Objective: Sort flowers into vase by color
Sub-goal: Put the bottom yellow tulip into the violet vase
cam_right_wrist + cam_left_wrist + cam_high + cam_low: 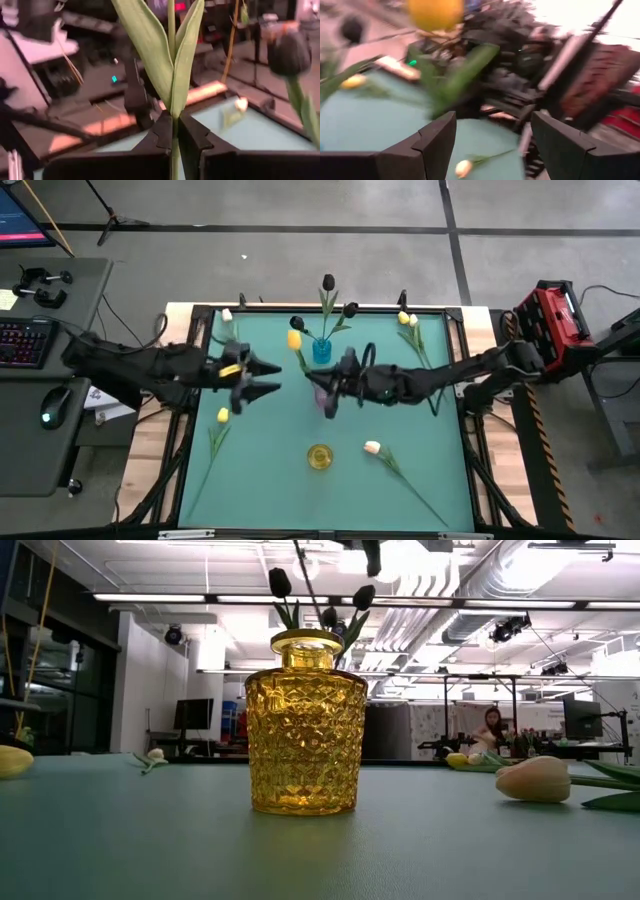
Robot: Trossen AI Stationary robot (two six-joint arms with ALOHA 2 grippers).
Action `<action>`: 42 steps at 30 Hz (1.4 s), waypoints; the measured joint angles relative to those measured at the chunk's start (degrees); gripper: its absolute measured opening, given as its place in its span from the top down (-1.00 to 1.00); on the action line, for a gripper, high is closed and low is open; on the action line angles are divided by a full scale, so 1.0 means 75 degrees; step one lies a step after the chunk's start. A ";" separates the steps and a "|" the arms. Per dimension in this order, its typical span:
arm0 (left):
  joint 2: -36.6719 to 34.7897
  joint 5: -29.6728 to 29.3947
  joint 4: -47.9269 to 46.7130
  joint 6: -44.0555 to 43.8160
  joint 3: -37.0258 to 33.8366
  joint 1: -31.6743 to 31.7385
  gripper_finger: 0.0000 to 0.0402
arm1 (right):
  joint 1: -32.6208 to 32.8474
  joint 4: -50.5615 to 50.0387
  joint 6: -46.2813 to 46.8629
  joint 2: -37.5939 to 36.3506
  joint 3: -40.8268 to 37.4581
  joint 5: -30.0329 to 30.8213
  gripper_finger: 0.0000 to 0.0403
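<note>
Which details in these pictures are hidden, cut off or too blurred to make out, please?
- Right tool: shut on a green stem; the picture's top edge cuts off the flower head, so its colour is hidden.
- Left tool: open; motion blur smears the yellow flower beyond it.
- Blue vase: high view, too small to count its stems.
- Yellow vase: low view, it hides the table behind.

Three yellow tulips (222, 416), three near-black tulips (328, 282) and three pale peach tulips (372, 447) are showing over the tabletop (270, 480), alongside one blue vase (321, 351) and one yellow vase (320, 457).
</note>
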 joint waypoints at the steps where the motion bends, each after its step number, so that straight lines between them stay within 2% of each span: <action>1: -0.0078 -0.0001 0.0159 0.0169 0.0000 -0.0218 -0.22 | -0.0104 0.0296 -0.0077 0.0000 -0.0042 -0.0160 1.00; 5: -0.0332 -0.0364 0.0881 0.0841 0.0000 -0.1106 -0.22 | -0.0534 0.2786 0.0052 0.0004 -0.1139 -0.0540 1.00; 8: -0.0459 -0.1209 0.1185 0.1217 0.0000 -0.1694 -0.22 | -0.0792 0.4558 0.0404 0.0006 -0.2201 -0.0535 1.00; 12: -0.0470 -0.2371 0.1168 0.1608 0.0000 -0.2234 -0.22 | -0.0926 0.5754 0.0210 0.0007 -0.2829 -0.0513 1.00; 19: -0.0429 -0.3291 0.1171 0.1735 0.0000 -0.2358 -0.22 | -0.0983 0.4856 -0.0521 0.0009 -0.2798 -0.0514 1.00; 25: -0.0433 -0.3450 0.1221 0.1676 0.0000 -0.2358 -0.22 | -0.1049 0.4793 -0.0830 0.0009 -0.2798 -0.0355 1.00; 32: -0.0433 -0.3773 0.1221 0.1669 0.0000 -0.2358 -0.22 | -0.1325 0.4569 -0.0769 0.0009 -0.2801 -0.0540 1.00; 42: -0.0433 -0.3795 0.1229 0.1599 0.0000 -0.2357 -0.22 | -0.1485 0.4783 -0.0766 0.0091 -0.2798 -0.0685 1.00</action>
